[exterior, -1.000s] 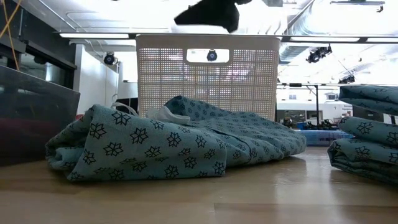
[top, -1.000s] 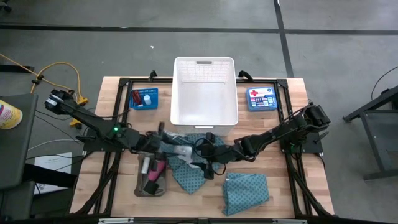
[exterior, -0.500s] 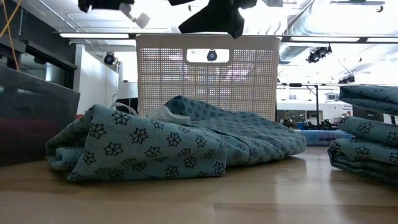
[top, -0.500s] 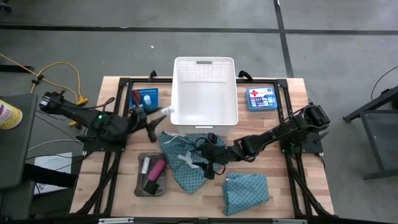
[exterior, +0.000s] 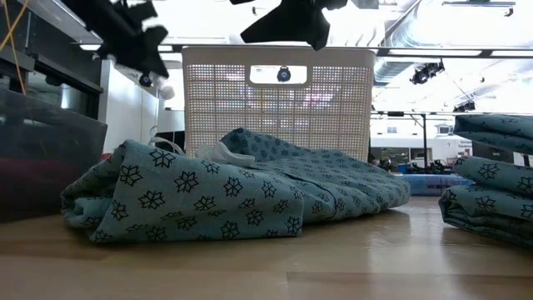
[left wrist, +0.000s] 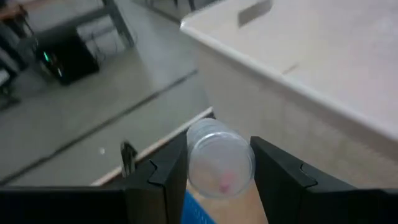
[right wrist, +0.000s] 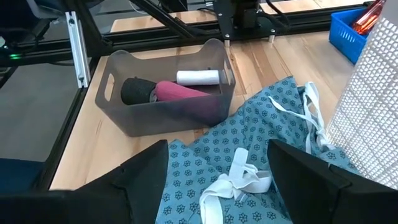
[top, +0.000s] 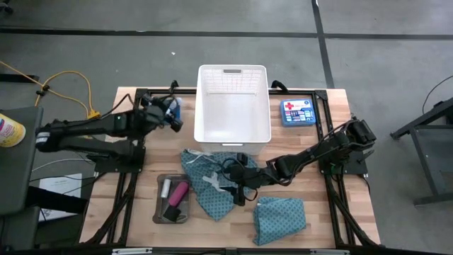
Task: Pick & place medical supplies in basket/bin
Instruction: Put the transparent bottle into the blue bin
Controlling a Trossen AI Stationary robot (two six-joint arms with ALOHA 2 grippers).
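L gripper clamps small clear vial, above blue basket, beside white basket. R gripper part open, empty, over spread cloth. Second cloth folded nearby. Grey tray holds pink cylinder, white tube.

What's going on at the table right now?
The left gripper holds a small clear vial up beside the white basket, over the small blue basket's corner of the table. The right gripper hangs open above the spread teal cloth. The grey tray holds a pink cylinder and white tube.
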